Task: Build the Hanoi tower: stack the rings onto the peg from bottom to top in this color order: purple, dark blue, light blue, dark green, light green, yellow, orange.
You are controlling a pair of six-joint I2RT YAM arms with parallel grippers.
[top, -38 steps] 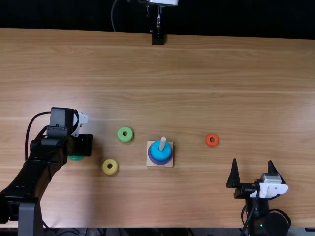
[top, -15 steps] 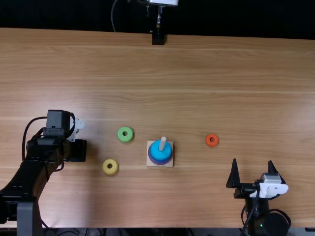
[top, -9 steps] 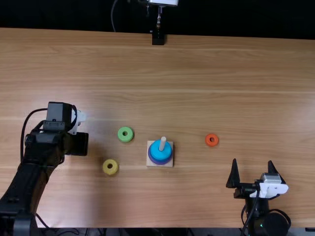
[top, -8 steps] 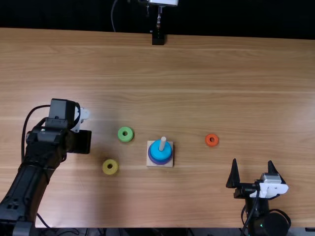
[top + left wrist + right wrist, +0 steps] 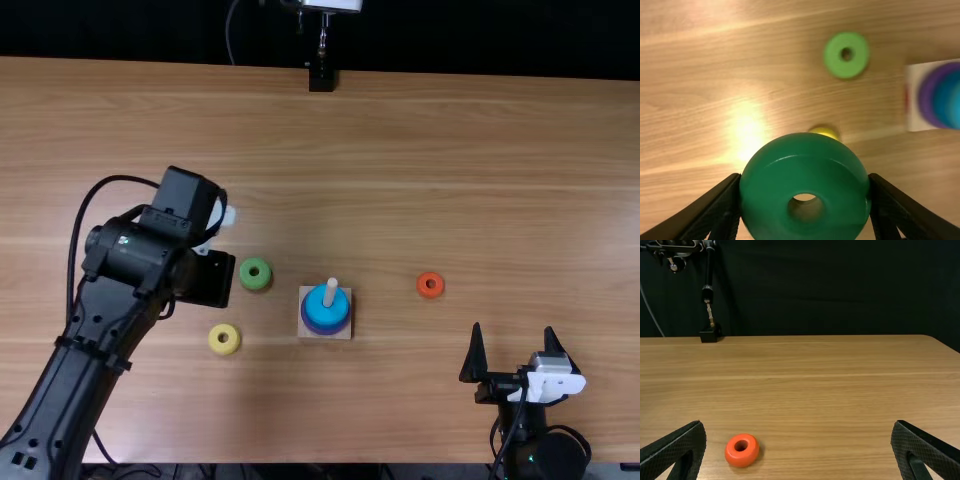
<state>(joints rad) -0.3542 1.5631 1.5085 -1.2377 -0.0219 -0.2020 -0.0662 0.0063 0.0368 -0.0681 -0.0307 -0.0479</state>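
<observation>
One glossy dark green ring (image 5: 805, 175) sat clamped in the left gripper (image 5: 210, 280), jaws a ring's width apart; three smooth rings, light green (image 5: 254, 263), yellow (image 5: 223, 328), orange (image 5: 431, 276), lay loose; seemingly three, purple (image 5: 325, 331) through light blue (image 5: 323, 309), circled one round pale peg (image 5: 330, 291); the right gripper (image 5: 513, 327) gaped wide, empty.

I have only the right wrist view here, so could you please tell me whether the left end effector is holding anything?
Observer: Yes, the left end effector holds the dark green ring between its fingers.
Operator: Thank you; which ring is topmost on the peg?
Observer: The light blue ring is topmost, with the tip of the peg standing out above it.
Operator: Could you also tell me where the light green ring is, please?
Observer: The light green ring lies flat on the table, to the left of the peg in the top view.
</observation>
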